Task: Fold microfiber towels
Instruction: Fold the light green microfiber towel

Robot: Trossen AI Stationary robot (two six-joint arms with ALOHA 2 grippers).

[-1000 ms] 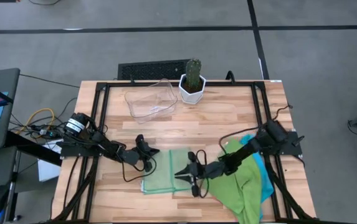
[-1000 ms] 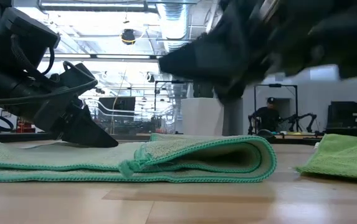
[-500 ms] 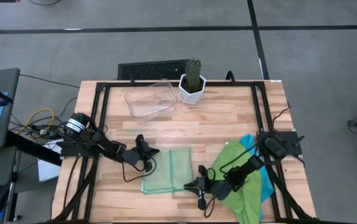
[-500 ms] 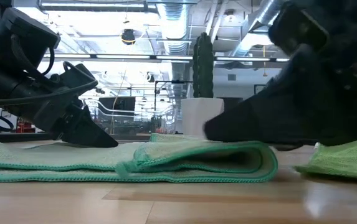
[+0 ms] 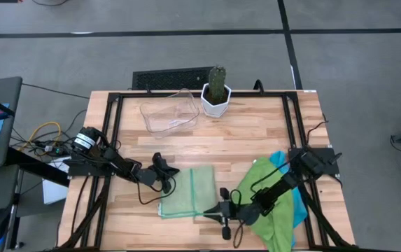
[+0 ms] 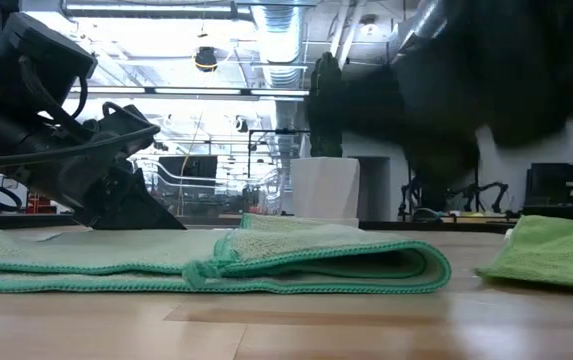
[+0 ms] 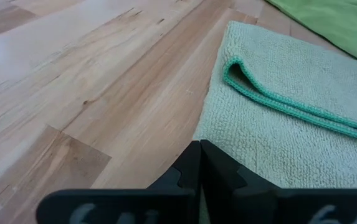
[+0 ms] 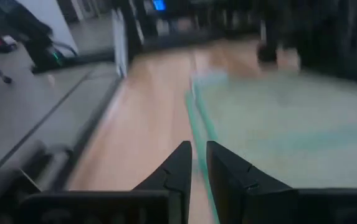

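A pale green microfiber towel (image 5: 185, 190) lies flat on the wooden table, its right part folded over onto itself, with the fold loop (image 6: 428, 265) at its right side. My left gripper (image 5: 166, 173) is shut, its tip down on the towel's left edge. My right gripper (image 5: 213, 212) hovers by the towel's near right corner; in the right wrist view its fingers (image 8: 198, 154) stand slightly apart with nothing between them. A bright green towel (image 5: 266, 210) and a cyan blue one (image 5: 299, 203) lie bunched under the right arm. My left gripper presses its shut fingertips (image 7: 198, 152) down on the doubled left edge of the pale green towel (image 7: 228, 146). It comes slanting down from the table's left side. The towel lies flat on the table beneath the tip (image 6: 163, 220).
A clear plastic tray (image 5: 169, 112) and a potted cactus (image 5: 216, 94) stand at the table's far side. Black frame rails (image 5: 116, 133) run along the left and right edges. Bare wood lies between the tray and the towels.
My right gripper has swung from above the towel's folded right part toward the table's near edge and now stands by the towel's near right corner. The pale green towel has stayed folded in place.
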